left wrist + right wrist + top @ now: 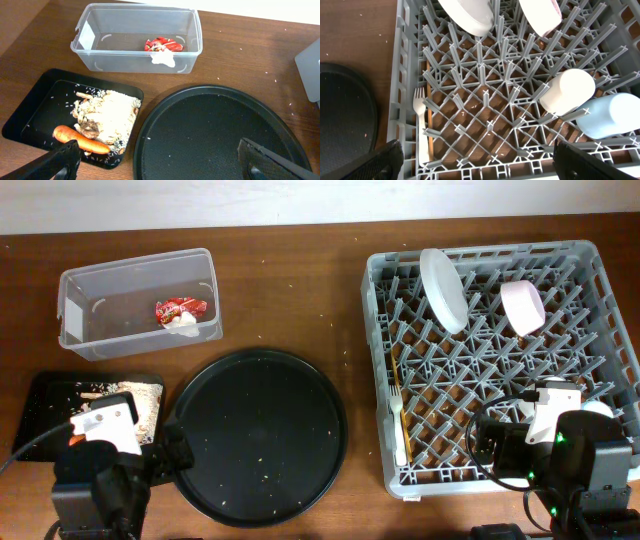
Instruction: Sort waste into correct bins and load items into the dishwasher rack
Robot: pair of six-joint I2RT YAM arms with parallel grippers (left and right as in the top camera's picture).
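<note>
The grey dishwasher rack [380,380] holds a white plate [443,288], a pink bowl [523,307], a white fork [398,420] and a thin chopstick [396,360]. In the right wrist view the small white cup [567,91] and light-blue cup [612,115] lie in the rack [485,95] across from the fork [422,125]. The clear tub [140,30] holds the red wrapper [163,45] and white tissue [163,59]. The shallow black tray [35,105] holds the carrot [80,140] and food scraps [112,115]. My left gripper [160,162] is open and empty. My right gripper [477,160] is open and empty over the rack's front edge.
A large round black tray [260,435] with crumbs lies between the bins and the rack, and it fills the lower right of the left wrist view [220,130]. Crumbs are scattered on the brown wooden table [290,300].
</note>
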